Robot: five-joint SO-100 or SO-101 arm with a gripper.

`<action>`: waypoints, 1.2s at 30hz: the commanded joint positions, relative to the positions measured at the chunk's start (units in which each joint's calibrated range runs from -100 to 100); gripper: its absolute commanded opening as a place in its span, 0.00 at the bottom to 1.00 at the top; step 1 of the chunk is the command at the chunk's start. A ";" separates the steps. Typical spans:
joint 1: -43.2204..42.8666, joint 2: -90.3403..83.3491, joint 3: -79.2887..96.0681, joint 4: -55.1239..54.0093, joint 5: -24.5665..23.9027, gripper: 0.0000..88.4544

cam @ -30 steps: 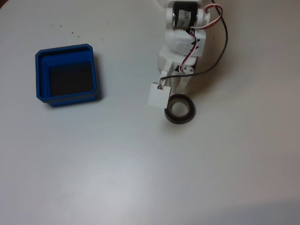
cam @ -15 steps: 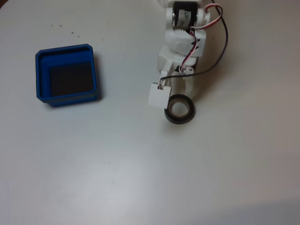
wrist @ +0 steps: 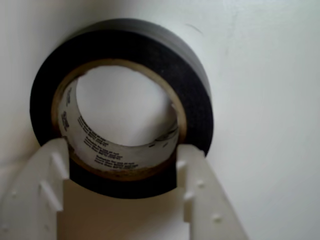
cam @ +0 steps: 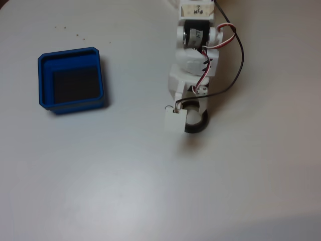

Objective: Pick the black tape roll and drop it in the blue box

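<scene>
Gripper [wrist: 120,175]: jaws apart, white fingers [wrist: 42,192] straddling near rim of black tape roll [wrist: 192,85], lower centre of wrist view.
Black tape roll: flat on white table [cam: 150,191], centre-right in fixed view, partly under gripper.
Blue box [cam: 45,80]: upper left, well apart.

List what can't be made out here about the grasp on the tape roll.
- Fixed view: the arm and its white camera block cover part of the black tape roll, hiding the gripper's contact.
- Wrist view: the gripper fingers straddle the roll's near wall; actual touch unclear.
- Core print: too small.
</scene>
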 commanded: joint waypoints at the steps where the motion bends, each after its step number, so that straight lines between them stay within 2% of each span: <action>1: 0.73 -0.74 -4.43 -1.01 0.50 0.23; 11: 2.59 -0.91 -5.15 -1.01 4.44 0.23; 36: 3.46 2.44 -5.59 -0.93 4.71 0.23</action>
